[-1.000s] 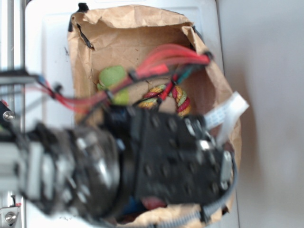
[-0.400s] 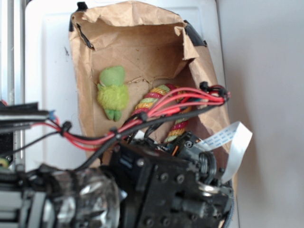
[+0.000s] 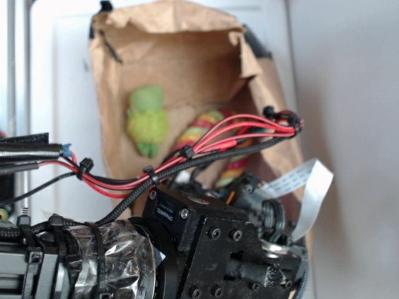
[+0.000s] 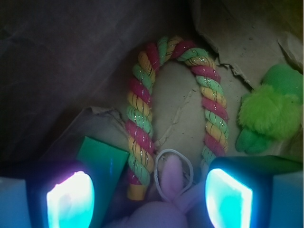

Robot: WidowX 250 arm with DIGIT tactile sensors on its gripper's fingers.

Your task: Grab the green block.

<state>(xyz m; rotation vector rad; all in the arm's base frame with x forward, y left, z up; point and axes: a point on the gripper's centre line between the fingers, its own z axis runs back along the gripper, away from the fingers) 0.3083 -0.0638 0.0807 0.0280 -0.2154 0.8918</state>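
Observation:
In the wrist view the green block (image 4: 105, 166), dark green with smooth faces, lies at lower left, partly behind my left fingertip (image 4: 71, 199). My gripper (image 4: 149, 199) is open, its glowing fingers wide apart over the pink plush bunny (image 4: 171, 190) and one end of the twisted rope toy (image 4: 142, 118). Nothing is held between the jaws. In the exterior view the arm (image 3: 212, 243) hides the block and bunny; the rope toy (image 3: 199, 128) shows above it.
A fuzzy lime-green plush toy (image 3: 147, 121) (image 4: 270, 109) lies to the side, inside the brown paper bag (image 3: 174, 43). The bag's crumpled walls rise close around the items. Red and black cables (image 3: 212, 146) run across the arm.
The arm has dropped toward the bottom of the exterior view, uncovering the lime plush and rope toy. Since 0.4 s ago it has barely moved.

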